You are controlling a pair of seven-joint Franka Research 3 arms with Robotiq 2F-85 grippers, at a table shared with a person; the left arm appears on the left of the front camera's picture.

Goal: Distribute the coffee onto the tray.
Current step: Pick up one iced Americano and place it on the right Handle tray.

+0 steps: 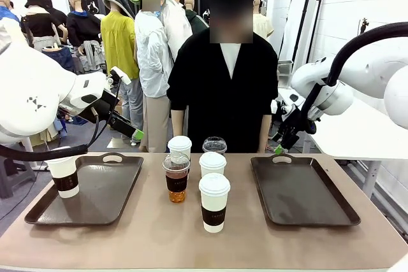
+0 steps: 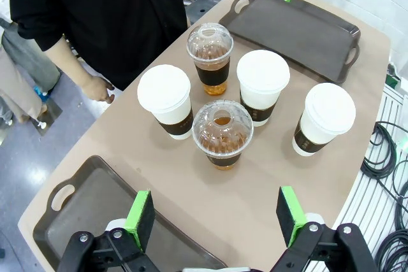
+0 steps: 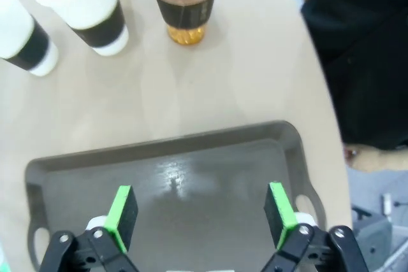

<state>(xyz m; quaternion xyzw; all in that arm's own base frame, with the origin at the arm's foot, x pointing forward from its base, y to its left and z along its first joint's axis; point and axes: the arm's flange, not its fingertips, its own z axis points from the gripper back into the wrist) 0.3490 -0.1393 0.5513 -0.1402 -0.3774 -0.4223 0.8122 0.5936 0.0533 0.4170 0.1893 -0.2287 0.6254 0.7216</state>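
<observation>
One white coffee cup with a brown sleeve [image 1: 64, 176] stands at the left end of the left tray [image 1: 105, 189]. In the middle of the table stand three more white cups [image 1: 214, 200] [image 2: 261, 87] and two clear dome-lidded cups of amber drink [image 1: 176, 176] [image 2: 222, 132]. The right tray [image 1: 299, 192] holds no cup. My left gripper [image 1: 129, 106] hangs open above the left tray's far edge, its pads [image 2: 140, 211] wide apart. Over the right tray's far end, my right gripper [image 1: 280, 148] is open with nothing between its fingers [image 3: 121, 211]. The nearest clear cup [image 3: 185, 4] is beyond that tray's edge.
A person in black stands at the far side of the table, with one hand [image 2: 99, 87] at its edge. Bare tabletop [image 1: 146, 234] lies in front of the cups and between the trays. Cables [image 2: 382, 157] lie coiled beside the table.
</observation>
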